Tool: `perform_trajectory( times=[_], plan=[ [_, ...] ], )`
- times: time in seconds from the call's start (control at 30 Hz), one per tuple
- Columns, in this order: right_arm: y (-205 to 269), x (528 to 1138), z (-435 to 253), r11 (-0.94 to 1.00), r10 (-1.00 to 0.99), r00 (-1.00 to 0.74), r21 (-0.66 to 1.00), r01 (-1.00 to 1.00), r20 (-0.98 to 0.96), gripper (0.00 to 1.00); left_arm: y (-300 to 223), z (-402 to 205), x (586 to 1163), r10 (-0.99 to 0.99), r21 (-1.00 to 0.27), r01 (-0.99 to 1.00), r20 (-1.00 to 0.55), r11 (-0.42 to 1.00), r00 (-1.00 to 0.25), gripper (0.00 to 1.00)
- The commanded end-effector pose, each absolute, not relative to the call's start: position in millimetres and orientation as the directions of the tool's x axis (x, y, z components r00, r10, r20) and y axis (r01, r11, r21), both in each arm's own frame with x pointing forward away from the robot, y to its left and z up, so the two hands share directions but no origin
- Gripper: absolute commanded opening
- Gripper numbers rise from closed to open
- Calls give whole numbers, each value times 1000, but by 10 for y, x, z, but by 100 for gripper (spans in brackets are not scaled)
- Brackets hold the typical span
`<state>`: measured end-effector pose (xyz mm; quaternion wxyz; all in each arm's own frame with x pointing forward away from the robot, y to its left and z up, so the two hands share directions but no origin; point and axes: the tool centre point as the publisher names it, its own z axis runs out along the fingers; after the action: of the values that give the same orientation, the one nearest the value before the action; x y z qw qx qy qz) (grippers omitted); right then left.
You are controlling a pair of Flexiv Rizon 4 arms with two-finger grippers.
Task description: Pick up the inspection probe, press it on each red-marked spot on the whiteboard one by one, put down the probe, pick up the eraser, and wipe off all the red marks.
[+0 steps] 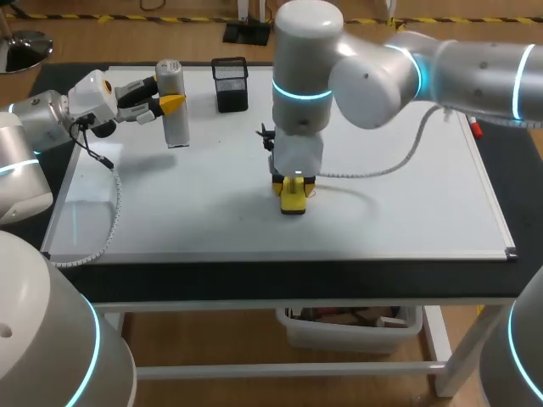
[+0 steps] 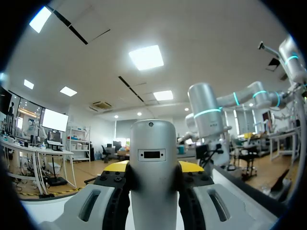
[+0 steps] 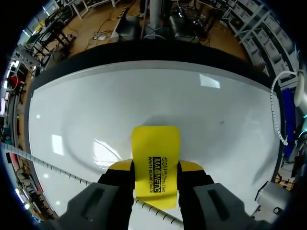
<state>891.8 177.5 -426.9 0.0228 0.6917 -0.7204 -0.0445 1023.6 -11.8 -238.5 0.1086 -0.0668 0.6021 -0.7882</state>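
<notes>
The whiteboard [image 1: 407, 212] is smooth and glossy, reflecting ceiling lights; the yellow eraser [image 3: 156, 163] casing reads as smooth, shiny plastic; the inspection probe [image 2: 153, 163] has a smooth satin silver-grey body, possibly painted metal; the black pen holder [image 1: 230, 83] is matt wire mesh.

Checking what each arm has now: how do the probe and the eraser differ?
The probe is a grey rounded cylinder; the eraser is a flat yellow block. The probe is upright at the rear left of the whiteboard; the eraser is low at its middle. Both are gripped: the probe between the fingers of the left gripper, the eraser between those of the right gripper.
</notes>
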Motion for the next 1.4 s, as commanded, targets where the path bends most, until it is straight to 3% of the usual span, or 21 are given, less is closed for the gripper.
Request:
perform_trajectory(
  times=[0.03, 0.93, 1.4],
  plan=[
    [1695, 8887, -4281, 42, -998, -45, 94, -995, -36, 0, -116, -2385, 10237, -250, -963, 93, -27, -253, -968, 0],
    [1075, 8870, -4310, 194, -981, -195, 88, -977, -6, 0, -116, -2385, 10237, -250, -963, 93, -27, -253, -968, 0],
    [1304, 8994, -3946, 122, -992, -122, 17, -992, -32, 0, -116, -2385, 10237, -250, -963, 93, -27, -253, -968, 0]
  ],
)
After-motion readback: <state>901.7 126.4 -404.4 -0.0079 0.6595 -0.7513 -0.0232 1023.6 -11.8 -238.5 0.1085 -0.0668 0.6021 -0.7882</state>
